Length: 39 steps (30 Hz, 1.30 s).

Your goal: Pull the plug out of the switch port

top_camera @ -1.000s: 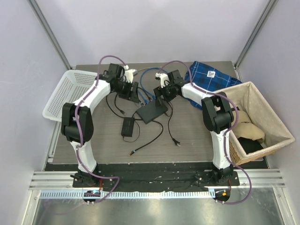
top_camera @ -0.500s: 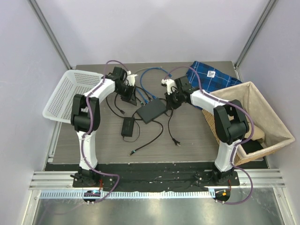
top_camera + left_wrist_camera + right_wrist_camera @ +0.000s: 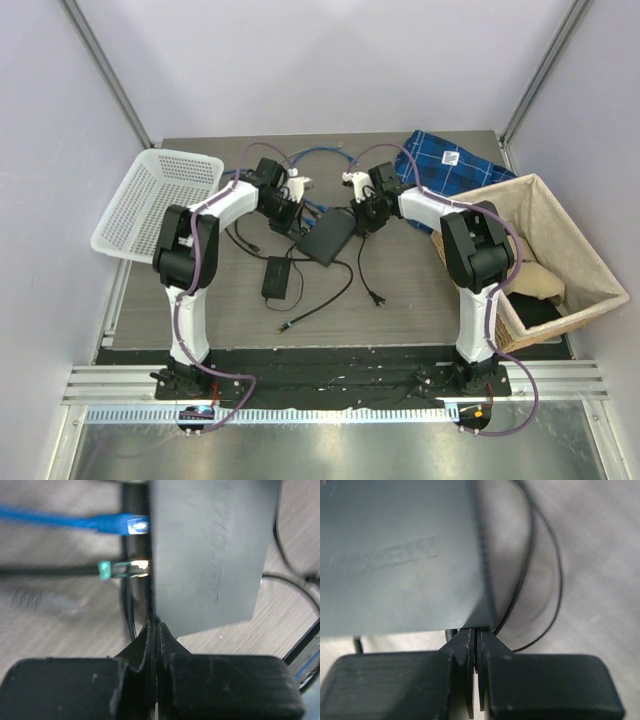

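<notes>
Nearest the arm bases, on the bench [image 3: 420, 300], we see a loose black cord [image 3: 318, 303] and a small power brick [image 3: 275, 277], neither ours. Next back lies the flat grey switch box [image 3: 328, 238], with a gripper at a corner on each side.

Left gripper [image 3: 154, 627]: fingers pressed together, holding nothing we can see, tips right at the box corner. Right gripper [image 3: 475, 634]: same, closed and empty, tips at the opposite corner.

Ports [image 3: 149, 547] run along the narrow edge just beyond the left gripper tips. At least three plugs sit in them, among them a green-booted plug [image 3: 122, 569] nearer and a blue plug [image 3: 122, 524] further. We can't tell which one is meant. Farthest back, a blue cable [image 3: 320, 155] loops toward a checked cloth [image 3: 450, 160].

Risks, as we judge them:
- Closed fingers can't take a plug, so the left gripper must open and shift onto the plug body first.
- The box looks light and loose; unless the right gripper pins it, a pull drags the whole box.
- Pinching the cable, or missing the latch tab, could leave the plug seated.
</notes>
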Each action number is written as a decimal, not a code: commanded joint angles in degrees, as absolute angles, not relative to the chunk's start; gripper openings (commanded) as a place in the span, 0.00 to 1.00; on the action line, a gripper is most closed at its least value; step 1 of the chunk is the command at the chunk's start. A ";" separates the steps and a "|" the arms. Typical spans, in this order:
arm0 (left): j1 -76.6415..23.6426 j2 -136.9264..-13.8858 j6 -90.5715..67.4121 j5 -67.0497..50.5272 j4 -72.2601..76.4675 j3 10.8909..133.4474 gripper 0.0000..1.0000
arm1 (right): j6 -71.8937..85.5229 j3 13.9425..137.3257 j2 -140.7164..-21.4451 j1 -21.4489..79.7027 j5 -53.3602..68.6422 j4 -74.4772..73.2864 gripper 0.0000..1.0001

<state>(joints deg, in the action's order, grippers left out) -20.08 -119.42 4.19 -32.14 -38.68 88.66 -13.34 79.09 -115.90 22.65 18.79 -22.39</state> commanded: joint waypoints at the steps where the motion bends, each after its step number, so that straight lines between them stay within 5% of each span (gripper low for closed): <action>1: -26.01 -116.46 6.50 -33.83 -39.55 82.19 0.01 | -12.04 85.41 -120.05 23.47 20.48 -20.30 0.01; 14: -34.81 -110.40 9.92 -29.36 -38.84 79.00 0.03 | -5.98 81.38 -119.27 24.61 22.59 -20.22 0.02; 21: -28.05 -101.87 15.55 -25.14 -51.91 86.12 0.16 | -5.71 87.97 -118.31 23.38 20.74 -20.30 0.04; 27: -14.86 -98.35 6.97 -11.59 -50.19 87.45 0.41 | -3.61 84.83 -114.00 23.03 19.51 -18.47 0.29; 39: -12.66 -110.65 -10.28 2.71 -49.30 91.67 0.43 | -0.79 79.10 -107.58 23.73 18.46 -14.15 0.42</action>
<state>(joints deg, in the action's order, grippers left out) -12.05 -108.90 -4.95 -4.01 -49.19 90.17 -1.37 79.46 -110.78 23.31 19.57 -17.08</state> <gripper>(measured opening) 0.430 0.407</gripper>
